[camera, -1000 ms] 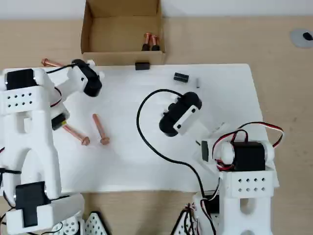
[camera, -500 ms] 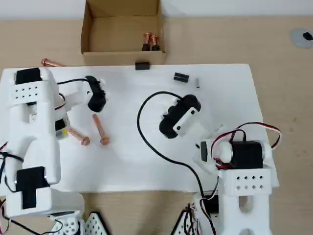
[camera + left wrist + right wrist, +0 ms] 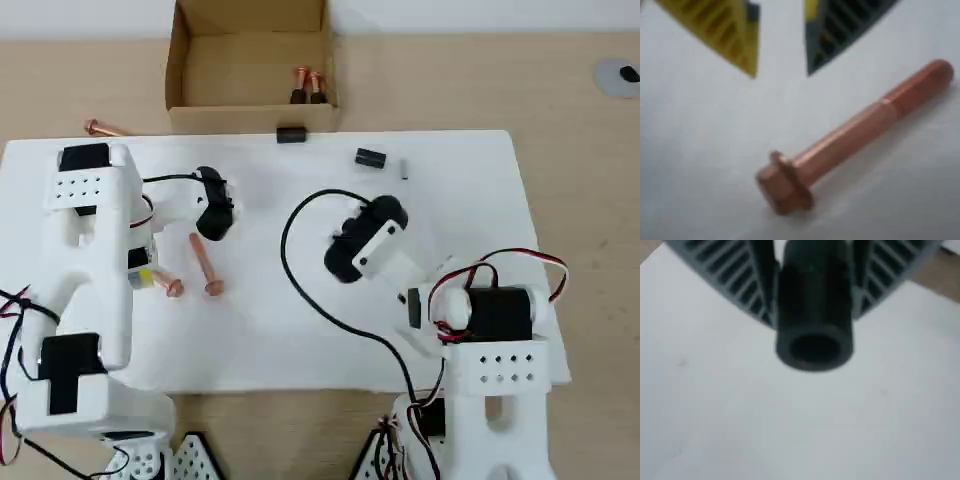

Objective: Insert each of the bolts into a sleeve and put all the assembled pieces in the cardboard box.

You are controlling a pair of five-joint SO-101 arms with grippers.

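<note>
The left tool hangs low over the white sheet, its jaws parted by a modest gap with nothing between them. A copper bolt lies flat just beside its tips, not yet touched. The right tool sits near the middle of the sheet, clamped around a black sleeve whose open bore points outward past the tips.

From above, the bolt by the left tool lies with its head toward the near side. A second bolt lies just to its left, partly under the left arm. A third bolt rests off the sheet on the bare bench, far left. Two loose sleeves lie by the sheet's far edge, one against the cardboard box. Two assembled pieces lie in the box's near right corner.

The step in hand looks like picking up a bolt to mate with the held sleeve. Next, the left tool should straddle the shank, close squarely so the round bolt does not roll away, lift it, and line its plain end up with the sleeve's bore.
</note>
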